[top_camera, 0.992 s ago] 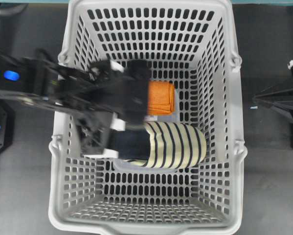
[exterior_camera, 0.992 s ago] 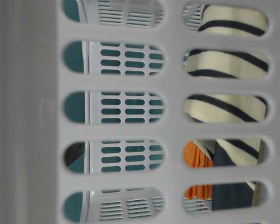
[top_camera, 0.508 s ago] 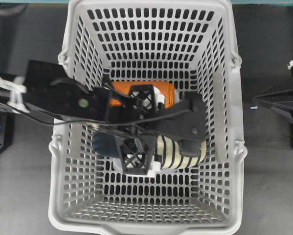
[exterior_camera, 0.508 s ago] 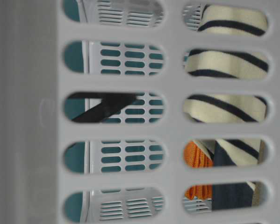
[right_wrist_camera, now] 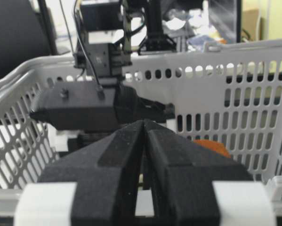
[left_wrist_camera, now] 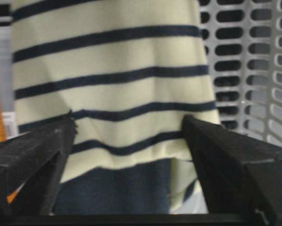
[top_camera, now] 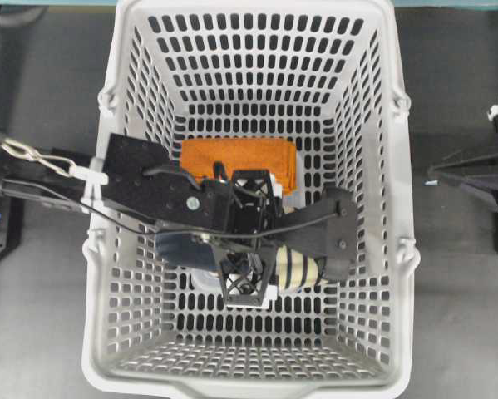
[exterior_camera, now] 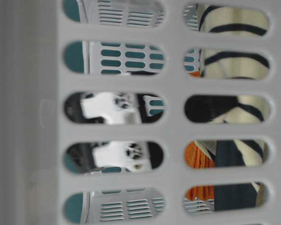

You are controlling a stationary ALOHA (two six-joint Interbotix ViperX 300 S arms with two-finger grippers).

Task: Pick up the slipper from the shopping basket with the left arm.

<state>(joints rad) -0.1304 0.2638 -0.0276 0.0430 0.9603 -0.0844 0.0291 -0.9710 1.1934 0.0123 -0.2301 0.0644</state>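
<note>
1. Left gripper [left_wrist_camera: 131, 155] stood wide open inside the shopping basket [top_camera: 249, 386], holding nothing; in the left wrist view its two black fingers [left_wrist_camera: 32, 150] flanked the slipper [left_wrist_camera: 112, 94], one at each side of the striped upper, with cream fabric filling the gap between them.
2. Just beyond the fingertips, that slipper lay on the basket floor; in the overhead view its long axis ran left to right, the navy heel end [top_camera: 175, 247] toward the left arm [top_camera: 149, 195] and the striped toe [top_camera: 297, 268] toward the right wall.
3. From above, the open fingers straddled the slipper across its width, so I judged that the grasp turned on closing crosswise over the short axis, roughly at mid-length.
4. Whether the pads already touched the fabric could not be told from these views.
5. Beside the slipper, toward the far wall, lay a folded orange cloth [top_camera: 240, 158], close to the upper finger; a stray pinch of it seemed the main risk.
6. Farthest off, the right gripper [right_wrist_camera: 144, 155] hung outside the basket with its jaws pressed together and empty, well apart from the slipper, leaving the left arm plainly the nearer.
</note>
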